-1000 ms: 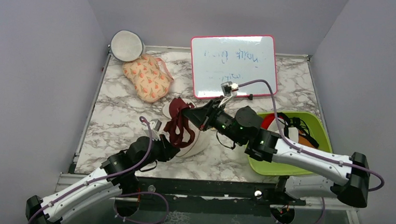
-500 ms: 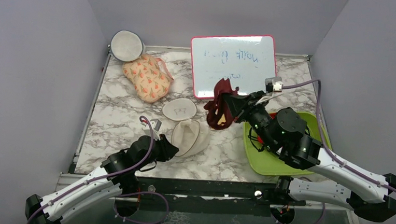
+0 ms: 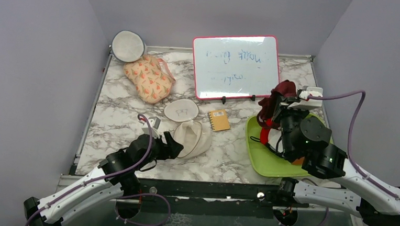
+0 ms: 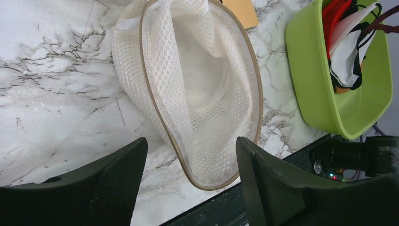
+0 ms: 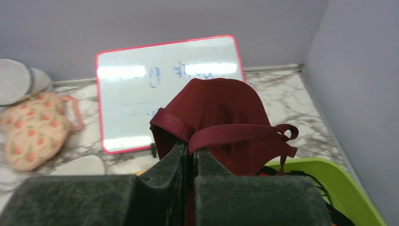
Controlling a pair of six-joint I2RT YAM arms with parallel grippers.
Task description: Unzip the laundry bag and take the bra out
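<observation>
Hanging from the right hand (image 5: pixel 190 153), the maroon bra (image 5: pixel 221 108) was clear of the laundry bag (image 4: pixel 202 94). It was up in the air over the far end of the green tub (image 3: pixel 253 147), just in front of the whiteboard (image 3: pixel 235 65). That hand was clenched tight on a bunched strap and a fold of the band, with the cup standing up behind the fingers and a loop of strap trailing to the right.

The bag lay on the marble counter (image 3: pixel 114 113) near the front edge, unzipped. Its mouth gaped towards the left hand (image 4: pixel 190 141), the tan edging ran round the opening, and nothing dark showed inside. The left hand was released, its fingers spread wide to either side of the bag's near rim and touching nothing that I could see. A flat cream round (image 3: pixel 181 110) with a small black squiggle lay just beyond the bag, beside the orange notepad (image 3: pixel 219 119). I could not tell whether it was joined to the bag.

By my judgement both things would handle as light, limp cloth. The bra would sag and swing from wherever it was pinched, and its loose straps could catch on the tangle already in the tub. The band or a strap root looked a surer hold than the rounded cup. The mesh bag would probably slide and crumple on the smooth marble. Its stiffer taped rim seemed the best place to pinch it.
</observation>
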